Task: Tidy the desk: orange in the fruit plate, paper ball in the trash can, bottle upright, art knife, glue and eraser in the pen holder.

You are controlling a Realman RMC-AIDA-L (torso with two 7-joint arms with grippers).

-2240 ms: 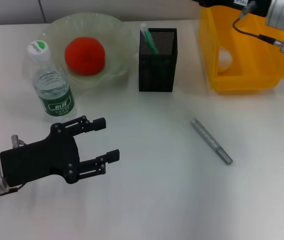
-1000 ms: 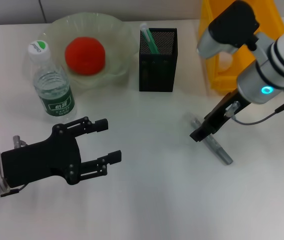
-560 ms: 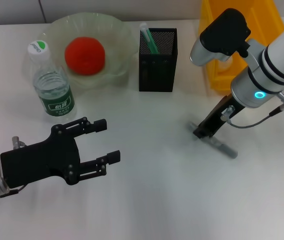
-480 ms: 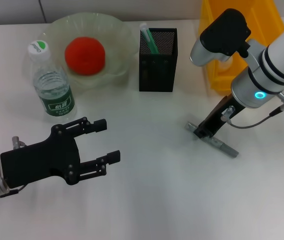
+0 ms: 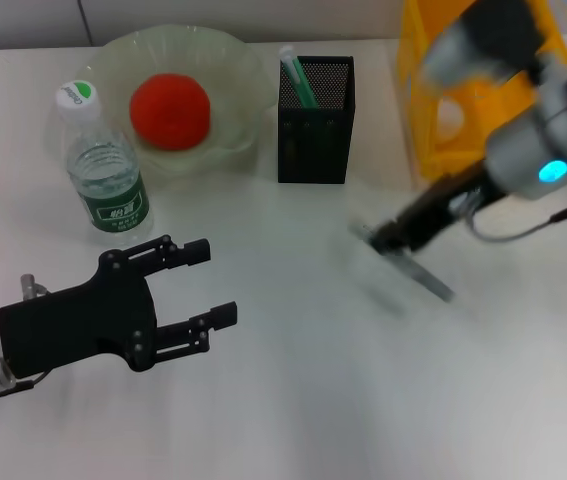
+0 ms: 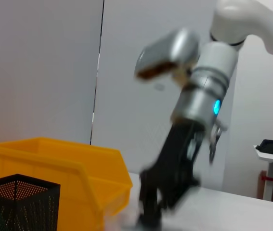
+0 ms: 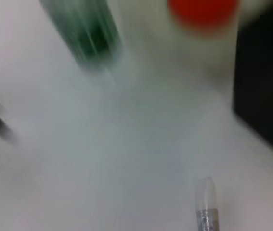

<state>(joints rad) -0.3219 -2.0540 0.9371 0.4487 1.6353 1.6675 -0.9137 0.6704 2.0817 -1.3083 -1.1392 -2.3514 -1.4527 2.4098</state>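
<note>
Since the earlier frames the knife (image 5: pixel 408 268) has come off the desk, pinched in the right claw (image 5: pixel 388 240) and swinging toward the pen holder (image 5: pixel 314 120). Far left, the left claw (image 5: pixel 188 295) hovers open, idle. Judging the step: slow the swing, tip the knife upright, centre it over the holder before letting go.

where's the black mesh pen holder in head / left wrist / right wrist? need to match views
Head view: pen holder stands at the table's far side, between fruit plate and yellow bin.
Left wrist view: pen holder in the low corner, in front of the yellow bin.
Right wrist view: probably the dark block at the edge; blurred.
Shared landmark: yellow bin.
</note>
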